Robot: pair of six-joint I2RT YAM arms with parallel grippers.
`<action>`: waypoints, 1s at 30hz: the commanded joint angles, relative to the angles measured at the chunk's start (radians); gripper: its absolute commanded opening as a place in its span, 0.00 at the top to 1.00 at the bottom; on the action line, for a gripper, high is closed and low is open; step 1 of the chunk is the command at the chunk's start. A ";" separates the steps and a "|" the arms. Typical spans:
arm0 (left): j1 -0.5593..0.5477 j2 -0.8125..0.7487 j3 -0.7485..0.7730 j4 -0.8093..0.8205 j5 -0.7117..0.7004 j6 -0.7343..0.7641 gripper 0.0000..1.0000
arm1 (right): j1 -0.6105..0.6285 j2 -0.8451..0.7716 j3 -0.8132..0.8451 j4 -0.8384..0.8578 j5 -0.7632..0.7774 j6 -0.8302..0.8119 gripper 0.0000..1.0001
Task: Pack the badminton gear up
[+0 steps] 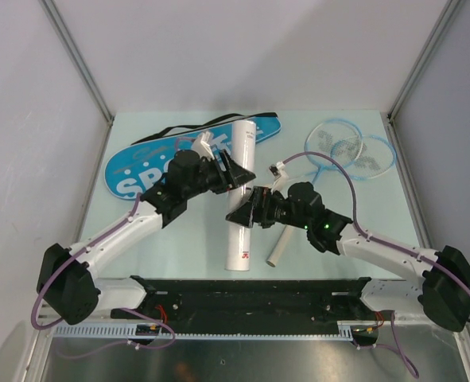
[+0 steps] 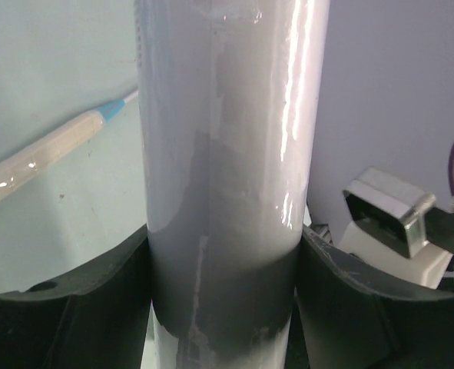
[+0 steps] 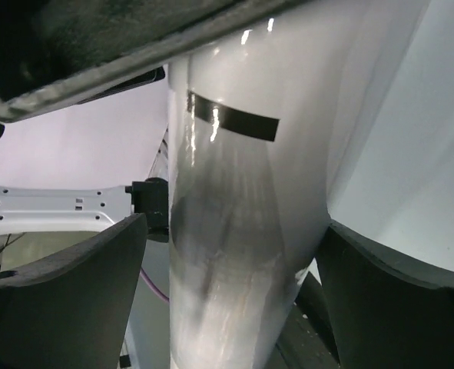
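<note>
The long white tube (image 1: 241,199) runs front to back across the middle of the table. My left gripper (image 1: 236,177) is shut on its upper half, and in the left wrist view both black fingers (image 2: 96,300) press against the tube (image 2: 227,154). My right gripper (image 1: 246,213) straddles the tube (image 3: 250,215) lower down and is open, with a gap showing beside its left finger (image 3: 81,284). The blue "SPORT" cover (image 1: 147,163) with its black strap lies at the back left. Two light-blue rackets (image 1: 350,151) lie at the back right, and one white handle (image 1: 279,248) pokes out beneath my right arm.
Grey walls with metal posts close in the table on the left, back and right. A black rail (image 1: 250,294) runs along the near edge between the arm bases. A racket handle (image 2: 50,154) lies on the table left of the tube in the left wrist view.
</note>
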 commanded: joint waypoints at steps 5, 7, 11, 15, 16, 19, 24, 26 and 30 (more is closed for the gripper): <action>-0.015 -0.029 0.004 0.144 -0.020 -0.062 0.70 | -0.019 0.037 -0.012 0.089 0.032 0.115 0.13; -0.017 -0.031 0.001 0.153 -0.022 -0.070 0.69 | -0.028 0.045 -0.018 0.098 0.031 0.138 0.15; -0.018 -0.031 0.001 0.164 -0.007 -0.058 0.64 | -0.040 0.041 -0.035 0.104 0.037 0.154 0.25; -0.018 -0.041 -0.007 0.168 0.006 -0.022 0.45 | -0.063 0.007 -0.072 0.116 0.058 0.169 0.46; -0.018 -0.049 -0.009 0.168 0.007 -0.009 0.35 | -0.075 -0.010 -0.079 0.118 0.064 0.175 0.57; -0.018 -0.066 -0.021 0.168 0.015 0.024 0.02 | -0.107 -0.048 -0.118 0.106 0.092 0.189 0.61; -0.015 -0.138 -0.055 0.136 -0.014 0.144 0.00 | -0.278 -0.163 -0.139 -0.046 0.136 0.162 0.66; -0.017 -0.182 -0.058 0.083 -0.059 0.192 0.00 | -0.415 -0.215 -0.152 -0.149 0.124 0.134 0.67; -0.013 -0.261 -0.084 0.052 -0.083 0.330 0.00 | -0.673 -0.275 -0.156 -0.440 0.188 0.037 0.68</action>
